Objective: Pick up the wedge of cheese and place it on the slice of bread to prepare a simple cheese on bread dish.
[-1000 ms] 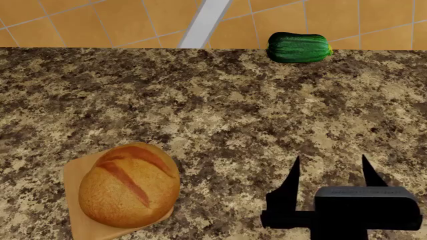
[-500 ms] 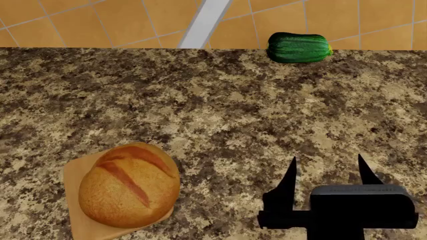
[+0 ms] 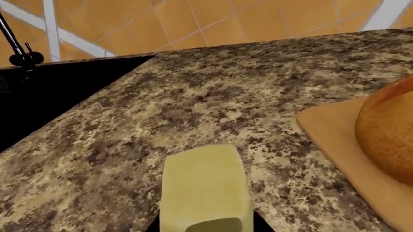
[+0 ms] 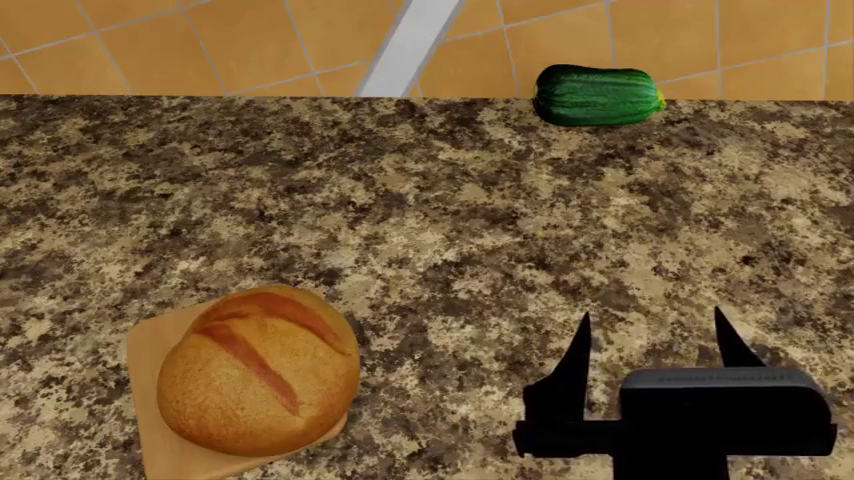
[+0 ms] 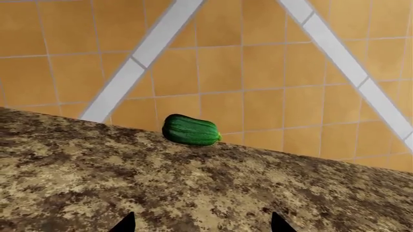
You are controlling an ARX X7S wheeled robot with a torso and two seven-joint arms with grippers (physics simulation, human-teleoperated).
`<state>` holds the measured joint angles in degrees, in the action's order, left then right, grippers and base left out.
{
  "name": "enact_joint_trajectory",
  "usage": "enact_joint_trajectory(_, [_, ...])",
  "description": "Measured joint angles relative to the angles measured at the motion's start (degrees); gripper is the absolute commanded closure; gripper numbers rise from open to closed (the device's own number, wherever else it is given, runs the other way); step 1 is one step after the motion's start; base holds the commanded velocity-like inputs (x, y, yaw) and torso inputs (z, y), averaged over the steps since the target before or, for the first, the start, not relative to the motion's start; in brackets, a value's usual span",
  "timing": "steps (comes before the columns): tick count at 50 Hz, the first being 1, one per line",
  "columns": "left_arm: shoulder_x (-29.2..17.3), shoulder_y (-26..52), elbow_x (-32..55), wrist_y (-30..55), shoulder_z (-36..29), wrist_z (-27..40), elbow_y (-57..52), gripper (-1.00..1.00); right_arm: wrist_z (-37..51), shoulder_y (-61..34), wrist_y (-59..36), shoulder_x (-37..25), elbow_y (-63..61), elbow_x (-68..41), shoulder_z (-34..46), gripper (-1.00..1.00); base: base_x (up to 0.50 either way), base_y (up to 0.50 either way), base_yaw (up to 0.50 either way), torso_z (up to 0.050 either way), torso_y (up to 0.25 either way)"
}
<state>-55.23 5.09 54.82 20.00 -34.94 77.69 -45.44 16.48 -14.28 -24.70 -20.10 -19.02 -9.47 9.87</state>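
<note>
Two grippers, one wedge of cheese [image 3: 205,186] carried near the slice of bread [image 3: 387,137].
Left wrist view: the left gripper's state could not be told, the cheese lying just before the camera above the speckled surface [image 3: 213,96]. Head view: the right gripper [image 4: 653,350] hung wide and empty, the bread [image 4: 256,368] on its slab, nothing on top. Right wrist view: a zucchini [image 5: 189,130] lay far off.

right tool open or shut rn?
Open. In the head view the right tool shows two dark fingers spread well apart over bare granite countertop, with nothing between them; the right wrist view also shows both tips separated.
</note>
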Motion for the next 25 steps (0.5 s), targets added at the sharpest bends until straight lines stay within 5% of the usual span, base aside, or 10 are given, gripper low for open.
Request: enact_joint_trajectory(25, [3.6,17.8,15.7,13.3,-1.1,5.6,-9.6,1.0,0.1,-0.2,-0.4,-0.3,-0.3,-0.7,0.0,-1.0,0.0,0.0,0.0,0.0,0.0])
